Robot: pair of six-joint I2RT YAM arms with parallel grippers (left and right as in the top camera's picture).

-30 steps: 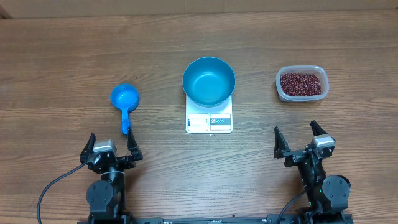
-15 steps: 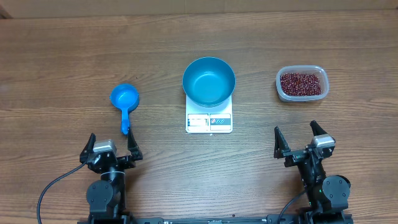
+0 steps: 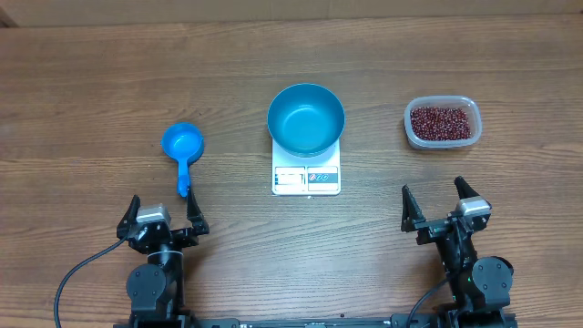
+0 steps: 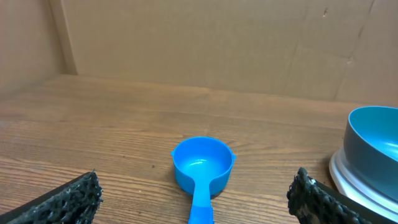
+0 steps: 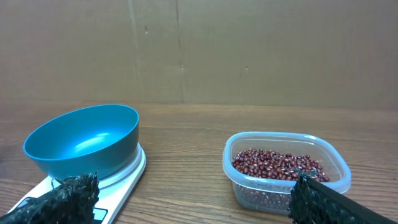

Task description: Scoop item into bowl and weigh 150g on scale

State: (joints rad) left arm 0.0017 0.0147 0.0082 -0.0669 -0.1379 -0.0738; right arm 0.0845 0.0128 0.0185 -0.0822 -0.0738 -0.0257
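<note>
Wood-grain table (image 3: 91, 82) carries the scale (image 3: 307, 179) — brown wall (image 4: 205, 43) behind, seemingly cardboard.

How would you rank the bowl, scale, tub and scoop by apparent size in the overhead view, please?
1. The bowl and the scale: about equally wide, and the bowl hides much of the scale, so I won't rank them against each other.
2. The tub.
3. The scoop, small-cupped, though its handle makes it long.

Three obstacles in a row, well apart
Scoop (image 3: 182, 143) left, bowl (image 3: 305, 118) on scale (image 3: 306, 179) centre, tub (image 3: 441, 122) right; bare table (image 3: 91, 73) between them, behind and in front.
</note>
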